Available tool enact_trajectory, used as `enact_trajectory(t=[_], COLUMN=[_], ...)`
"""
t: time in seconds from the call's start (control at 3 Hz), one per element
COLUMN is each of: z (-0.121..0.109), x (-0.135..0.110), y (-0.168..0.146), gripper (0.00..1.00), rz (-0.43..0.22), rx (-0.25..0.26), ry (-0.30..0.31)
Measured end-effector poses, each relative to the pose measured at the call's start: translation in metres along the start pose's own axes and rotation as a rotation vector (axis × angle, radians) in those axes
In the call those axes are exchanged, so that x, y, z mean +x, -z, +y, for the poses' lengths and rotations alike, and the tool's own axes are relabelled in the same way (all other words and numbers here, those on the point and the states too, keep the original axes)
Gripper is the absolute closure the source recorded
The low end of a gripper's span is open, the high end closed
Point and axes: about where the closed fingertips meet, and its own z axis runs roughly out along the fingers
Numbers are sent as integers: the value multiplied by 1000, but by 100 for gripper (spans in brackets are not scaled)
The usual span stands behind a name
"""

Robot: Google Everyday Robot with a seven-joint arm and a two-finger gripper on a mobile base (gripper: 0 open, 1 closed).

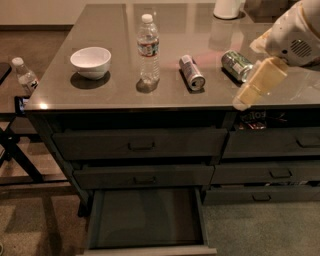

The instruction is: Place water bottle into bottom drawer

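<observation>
The water bottle (148, 50) stands upright on the grey counter (100, 95), left of centre, with a white cap and a red-and-white label band. The bottom drawer (145, 220) of the wider left column is pulled out, its dark floor bare. My gripper (254, 85), cream-coloured under a white arm housing, hangs over the counter's front right edge, well to the right of the bottle and apart from it. It holds nothing that I can see.
A white bowl (90, 62) sits left of the bottle. A silver can (192, 73) and a green can (238, 64) lie on their sides to its right. A white container (227, 7) stands at the back. A smaller bottle (25, 76) sits on a side stand at the left.
</observation>
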Motion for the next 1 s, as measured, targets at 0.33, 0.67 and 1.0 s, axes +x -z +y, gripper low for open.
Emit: enact_trajectory(t=[0.33,0.67,1.0], z=[-4,-4,-19], x=[-3,-3,-15], y=[-3,-7,-31], gripper=[0,0,0], rz=[-20,-80,-204], rx=[-3,-1,10], ry=[-9,-56,-140])
